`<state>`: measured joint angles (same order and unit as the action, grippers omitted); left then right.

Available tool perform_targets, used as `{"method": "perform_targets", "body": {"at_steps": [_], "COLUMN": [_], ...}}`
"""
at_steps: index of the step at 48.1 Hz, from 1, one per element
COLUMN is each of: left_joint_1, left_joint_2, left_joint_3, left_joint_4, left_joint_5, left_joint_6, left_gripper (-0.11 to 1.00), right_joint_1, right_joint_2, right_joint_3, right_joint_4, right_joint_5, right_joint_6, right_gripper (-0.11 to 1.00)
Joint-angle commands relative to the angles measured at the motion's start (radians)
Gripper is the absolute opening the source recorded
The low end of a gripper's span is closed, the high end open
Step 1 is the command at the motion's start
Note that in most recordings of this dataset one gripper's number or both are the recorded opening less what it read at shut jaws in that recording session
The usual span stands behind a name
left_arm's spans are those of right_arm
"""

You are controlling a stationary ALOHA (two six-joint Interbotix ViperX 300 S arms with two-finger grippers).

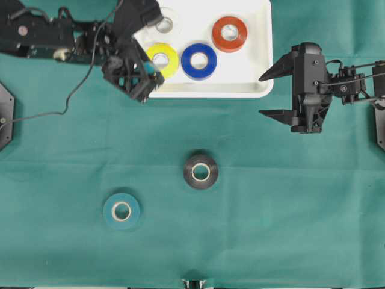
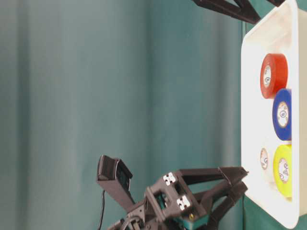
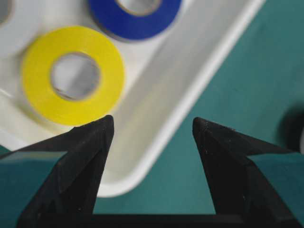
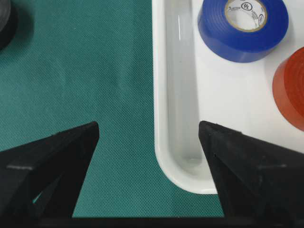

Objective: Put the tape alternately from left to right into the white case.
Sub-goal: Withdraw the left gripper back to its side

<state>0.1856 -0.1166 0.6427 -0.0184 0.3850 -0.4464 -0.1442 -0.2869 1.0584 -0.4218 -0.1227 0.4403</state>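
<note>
The white case [image 1: 252,84], a shallow rectangular tray with rounded corners and a raised rim, is lying at the far middle of the green cloth. Four rolls are resting flat inside it: white roll [image 1: 165,24] at the far left, yellow roll [image 1: 161,59] near the left front corner, blue roll [image 1: 199,61] just beside the yellow, red roll [image 1: 229,34] further right. The black roll [image 1: 200,171] and teal roll [image 1: 121,211] are lying flat on the cloth, well apart, outside the case.

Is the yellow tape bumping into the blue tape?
Apart. In the overhead view a thin strip of white case floor shows between the yellow tape and the blue tape.
</note>
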Motion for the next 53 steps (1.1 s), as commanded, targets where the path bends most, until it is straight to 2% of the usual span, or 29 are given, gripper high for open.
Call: {"method": "perform_targets", "body": {"at_steps": [1,6,16,25,35,53], "left_joint_1": [-0.034,-0.074,-0.150,-0.193,-0.232,-0.233], "left_joint_2": [-0.037,-0.052,-0.086,-0.100,-0.121,-0.150], "left_joint_3": [0.006,0.028,0.067,0.107,0.170,0.219], "left_joint_4": [0.000,0.000,0.000,0.000,-0.002,-0.002], "left_joint_5": [-0.020,-0.044,-0.114,-0.175,-0.218,-0.302], "left_joint_6": [0.005,0.031,0.137,0.175,0.268,0.287], "left_gripper": [0.70,0.70,0.70,0.70,0.70,0.70], "right_joint_1": [0.002,0.002,0.002,0.002,0.002,0.003], "right_joint_2": [-0.012,-0.012,-0.012,-0.012,-0.012,-0.012], "right_joint_3": [-0.009,-0.009,-0.009,-0.009,-0.008,-0.009], "right_joint_4": [0.003,0.003,0.003,0.003,0.003,0.003], "right_joint_5": [-0.008,-0.006,-0.008,-0.006,-0.008,-0.008], "right_joint_6": [0.000,0.000,0.000,0.000,0.000,0.002], "right_gripper": [0.83,0.83,0.83,0.83,0.83,0.83]}}
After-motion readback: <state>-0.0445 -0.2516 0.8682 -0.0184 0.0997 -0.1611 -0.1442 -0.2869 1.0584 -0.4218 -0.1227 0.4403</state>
